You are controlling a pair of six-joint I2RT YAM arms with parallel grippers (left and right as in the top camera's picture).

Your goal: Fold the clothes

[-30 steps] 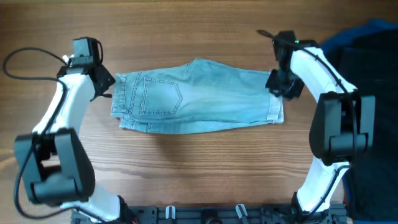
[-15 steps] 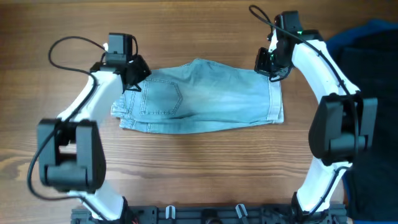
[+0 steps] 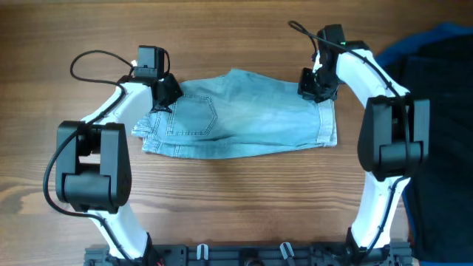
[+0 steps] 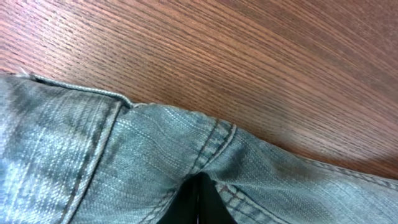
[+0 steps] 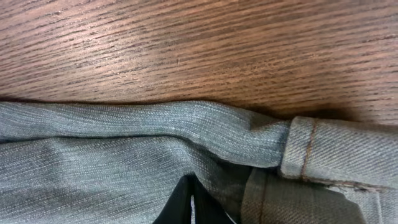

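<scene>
Pale blue denim shorts (image 3: 236, 114) lie flat on the wood table, waistband at the left, leg hems at the right. My left gripper (image 3: 164, 94) is at the far left corner of the waistband; in the left wrist view its black fingers (image 4: 198, 205) are closed together on the denim (image 4: 124, 155). My right gripper (image 3: 316, 85) is at the far right corner by the hem; in the right wrist view its fingers (image 5: 189, 205) are pinched on the fabric next to the stitched hem (image 5: 305, 149). Black and bright blue garments (image 3: 436, 66) lie at the right edge.
The pile of dark clothes (image 3: 443, 148) fills the table's right side, close behind the right arm. A black cable (image 3: 89, 63) loops beside the left arm. A rail (image 3: 244, 255) runs along the table's front edge.
Both arms swung inward to the shorts' far corners. The left gripper came from the table's left side to the waistband, the right from the hem's side to its far corner. The right closed on denim.
</scene>
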